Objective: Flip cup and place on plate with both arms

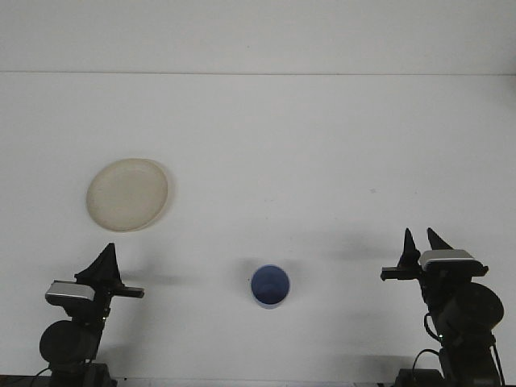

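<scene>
A blue cup [269, 286] stands on the white table near the front edge, roughly midway between my two arms. I see its round blue top from above and cannot tell whether that is the mouth or the base. A cream plate [127, 194] lies to the left, farther back, with nothing on it. My left gripper [106, 260] rests low at the front left, just in front of the plate and pointing away from me. My right gripper [422, 239] rests at the front right, about half open and holding nothing. Both grippers are well away from the cup.
The white table [306, 153] runs back to a straight far edge against a pale wall. Both arm bases sit at the bottom corners of the view.
</scene>
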Available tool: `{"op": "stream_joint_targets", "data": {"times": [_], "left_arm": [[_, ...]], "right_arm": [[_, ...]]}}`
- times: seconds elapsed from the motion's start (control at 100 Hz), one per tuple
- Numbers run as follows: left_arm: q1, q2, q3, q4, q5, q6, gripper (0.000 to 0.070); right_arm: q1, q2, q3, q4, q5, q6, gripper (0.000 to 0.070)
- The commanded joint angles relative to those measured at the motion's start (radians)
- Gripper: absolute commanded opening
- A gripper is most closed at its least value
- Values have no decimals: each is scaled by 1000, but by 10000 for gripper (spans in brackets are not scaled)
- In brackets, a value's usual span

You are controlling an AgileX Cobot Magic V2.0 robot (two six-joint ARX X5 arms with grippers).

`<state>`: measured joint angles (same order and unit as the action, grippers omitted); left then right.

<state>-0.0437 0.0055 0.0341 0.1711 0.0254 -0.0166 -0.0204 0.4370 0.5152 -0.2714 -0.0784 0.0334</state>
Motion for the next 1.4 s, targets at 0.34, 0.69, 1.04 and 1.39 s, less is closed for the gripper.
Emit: {"op": "stream_joint_targets", "data": {"times": [0.34, 0.69, 1.04, 1.39], "left_arm": [[-1, -2, -16, 18, -2, -3, 11], [-1, 21, 165, -199, 0, -42, 11], [-1, 306, 612, -541, 2, -105, 11], [-1, 687, 991, -1027, 2, -25, 11]], "right_arm": [[2, 1, 6, 10, 0, 12, 276], [2, 1, 6, 9, 0, 12, 277], [2, 2, 6, 8, 0, 12, 276], [2, 2, 6, 6, 0, 12, 277]]}}
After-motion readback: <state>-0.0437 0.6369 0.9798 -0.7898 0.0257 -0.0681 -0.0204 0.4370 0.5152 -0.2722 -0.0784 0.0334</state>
